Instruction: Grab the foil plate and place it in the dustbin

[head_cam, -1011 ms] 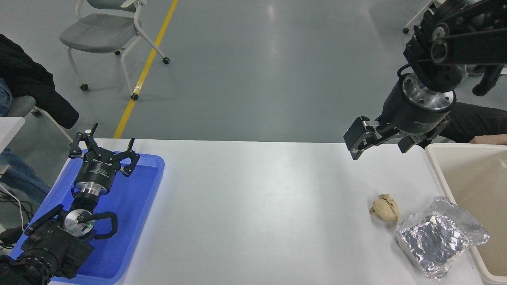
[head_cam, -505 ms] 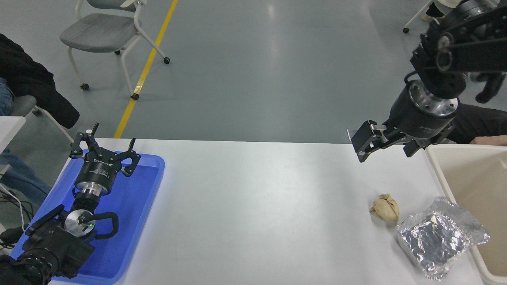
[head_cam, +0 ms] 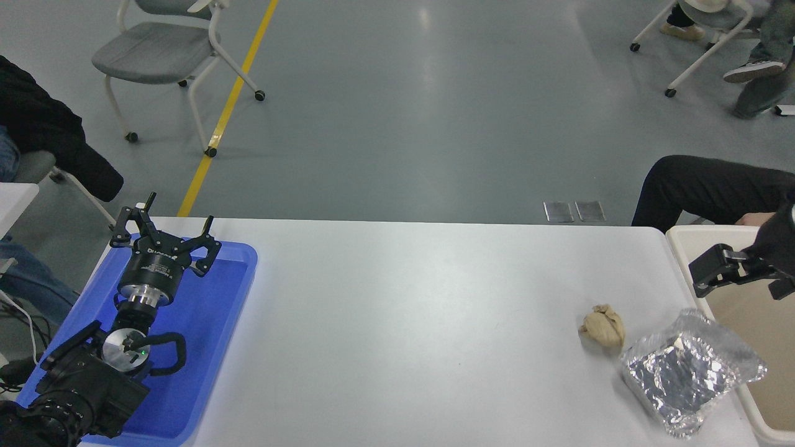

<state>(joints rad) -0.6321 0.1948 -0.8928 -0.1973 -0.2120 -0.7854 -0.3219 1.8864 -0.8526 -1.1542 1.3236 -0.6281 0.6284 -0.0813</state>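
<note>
Here I am at the right edge of the frame, my right gripper (head_cam: 723, 273) hanging over the far-left corner of the dustbin (head_cam: 683, 239), and only part of it is in shot. I can see one black finger block poking left; whether my jaws are spread or clenched, I cannot tell from this angle.

The foil plate (head_cam: 689, 369) sits in the lower right of the frame, on the white table (head_cam: 404, 323), its crinkled rim overlapping the dustbin's left wall, which runs along the right edge. Nothing is gripping it. Just up and left of it lies a crumpled tan paper ball (head_cam: 602, 326), close beside but not the thing I want.

My read: this is the reach stage, pick not yet made. The next move calls for bringing my right gripper down and toward the lower frame onto the foil's flared rim, jaws wide enough to straddle the thin edge, steering clear of the paper ball. Foil will likely crumple, so a light pinch.

My left gripper (head_cam: 163, 239) is parked at the lower left over the blue tray (head_cam: 236, 273), fingers splayed apart, holding nothing.

Writing? There is small print on the left wrist body, too small to read.
</note>
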